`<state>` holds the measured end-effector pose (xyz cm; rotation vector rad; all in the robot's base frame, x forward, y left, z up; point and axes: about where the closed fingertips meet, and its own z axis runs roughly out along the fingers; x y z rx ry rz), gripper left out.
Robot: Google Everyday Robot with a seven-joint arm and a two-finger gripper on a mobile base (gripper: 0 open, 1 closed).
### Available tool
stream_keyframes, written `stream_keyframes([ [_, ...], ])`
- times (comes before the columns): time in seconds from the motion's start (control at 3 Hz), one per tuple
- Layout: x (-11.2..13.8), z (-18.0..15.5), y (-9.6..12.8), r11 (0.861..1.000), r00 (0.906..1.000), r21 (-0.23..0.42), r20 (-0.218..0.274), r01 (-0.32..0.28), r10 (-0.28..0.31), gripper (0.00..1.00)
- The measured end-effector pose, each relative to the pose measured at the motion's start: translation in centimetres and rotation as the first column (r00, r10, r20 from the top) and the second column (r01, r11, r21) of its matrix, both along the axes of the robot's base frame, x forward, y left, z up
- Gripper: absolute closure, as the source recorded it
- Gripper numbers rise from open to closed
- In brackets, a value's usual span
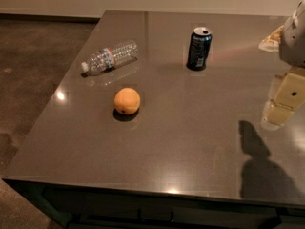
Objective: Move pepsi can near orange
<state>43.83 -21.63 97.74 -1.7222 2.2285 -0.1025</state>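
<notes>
— So, how far along is the task?

— Barely begun, by my reading. The pepsi can stands upright on the bench, toward 12 o'clock from the bench's middle, and nothing touches it. The orange sits at about 9 o'clock from the middle, well apart from the can.

— Which way does the can have to travel?

— From the can, the orange lies at roughly 7 o'clock. A clear plastic bottle lies on its side at 9 o'clock from the can and about 11 o'clock from the orange. I judge it sits well off the straight line between the two.

— And the gripper?

— The gripper hangs at the right edge of the view, around 3 o'clock from the bench's middle and partly cut off. Its shadow falls on the bench toward 6 o'clock from it. It is spread open, and I see nothing in it.

— Where is the can from there?

— At about 10 o'clock from the gripper, well apart, with only bench surface between them.

— So what is left?

— All of it, I'd say: reach the can, take hold, carry it toward 7 o'clock, and set it down upright beside the orange.
</notes>
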Motion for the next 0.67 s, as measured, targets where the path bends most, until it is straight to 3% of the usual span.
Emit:
stream_keyframes([
  [0.67, 0.79, 0.02, 0.34, 0.999, 0.9995, 0.011, 0.003, 0.032, -0.032, 0.0],
])
